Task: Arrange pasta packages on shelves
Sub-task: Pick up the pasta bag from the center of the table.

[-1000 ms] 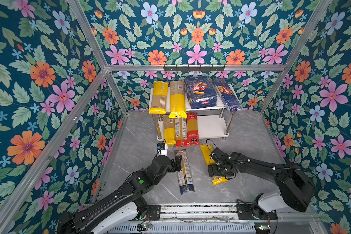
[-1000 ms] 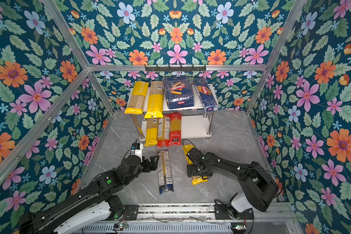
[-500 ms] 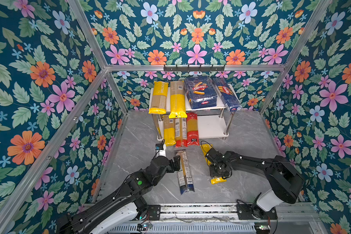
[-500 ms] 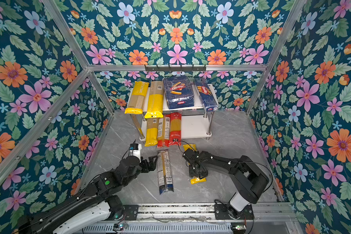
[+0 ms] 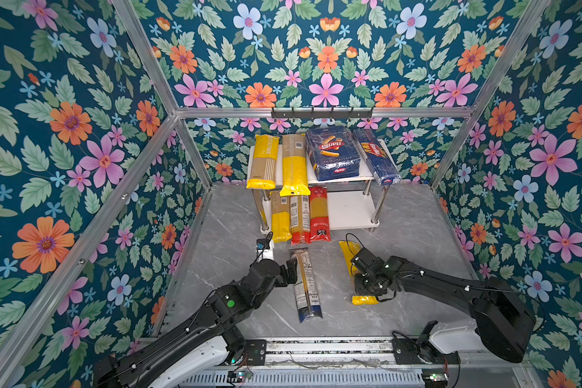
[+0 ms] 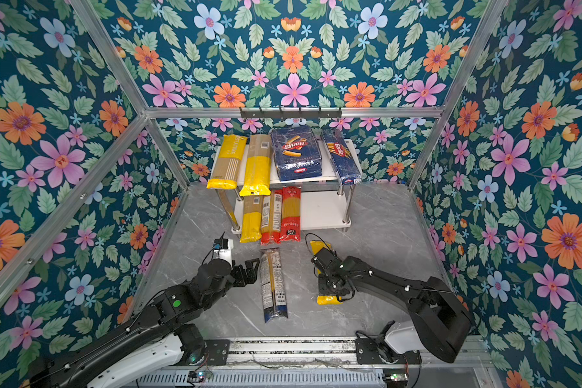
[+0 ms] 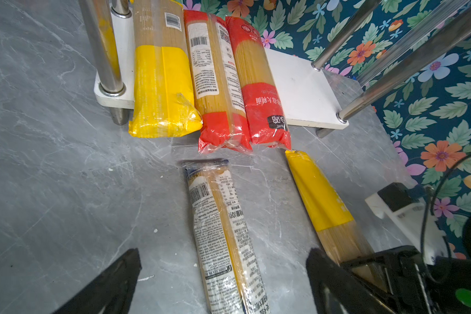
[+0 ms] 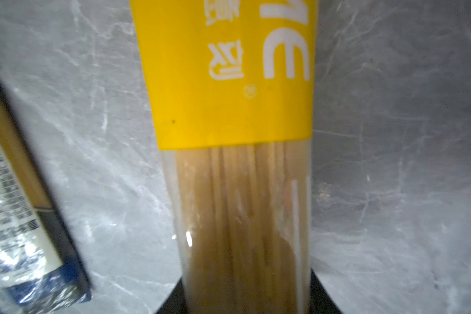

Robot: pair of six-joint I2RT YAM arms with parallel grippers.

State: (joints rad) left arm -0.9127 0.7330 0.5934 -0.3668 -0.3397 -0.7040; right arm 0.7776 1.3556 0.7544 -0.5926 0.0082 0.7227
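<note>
Yellow-ended clear spaghetti bag [image 8: 234, 163] flat on grey marble, right pincer [image 5: 367, 285] clamped across its middle

- Floral wallpaper [image 5: 81, 141] covers every wall in both top views: dark teal ground, green leaves, and pink, orange and pale-blue flowers.
- Aluminium frame bars [image 5: 142, 158] run along the wall corners and across the back wall.
- A black hook rail [image 5: 321, 112] is fixed on the back crossbar.
- The floor [image 5: 414, 218] is grey marble-look sheet with pale veins and a soft sheen.
- A metal rail [image 5: 316, 347] with loose wires lies along the front edge.
- Lighting is even, with only faint shadows.
</note>
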